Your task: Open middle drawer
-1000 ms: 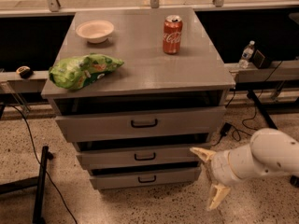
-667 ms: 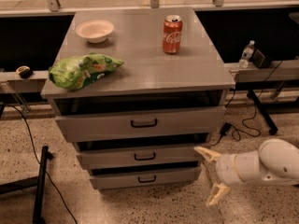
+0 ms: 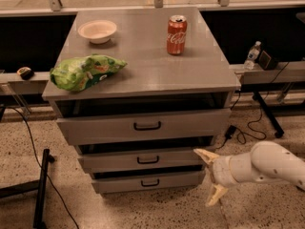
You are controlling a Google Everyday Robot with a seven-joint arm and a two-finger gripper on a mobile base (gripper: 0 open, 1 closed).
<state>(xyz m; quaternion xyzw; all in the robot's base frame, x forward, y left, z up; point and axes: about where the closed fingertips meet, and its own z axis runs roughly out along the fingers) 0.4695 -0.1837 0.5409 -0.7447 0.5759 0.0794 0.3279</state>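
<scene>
The middle drawer [image 3: 109, 160] is the mid-sized grey front of the three in the grey metal cabinet, with a small black loop handle [image 3: 148, 160]. A dark gap shows above its front. The taller top drawer [image 3: 95, 128] is above it and the thinner bottom drawer [image 3: 114, 182] below it. My gripper [image 3: 210, 176] is low at the right, just off the right end of the middle and bottom fronts. It is open and empty, with one cream fingertip [image 3: 204, 154] up and the other down. It touches no handle.
On the cabinet top [image 3: 143, 75] are a green chip bag [image 3: 85, 71], a white bowl [image 3: 97, 31] and a red cola can [image 3: 176, 35]. A water bottle [image 3: 251, 55] and cables [image 3: 248, 128] are at the right. A black stand [image 3: 42, 185] is on the floor at the left.
The gripper has shifted slightly down and left beside the drawers, staying open. The drawers have not moved.
</scene>
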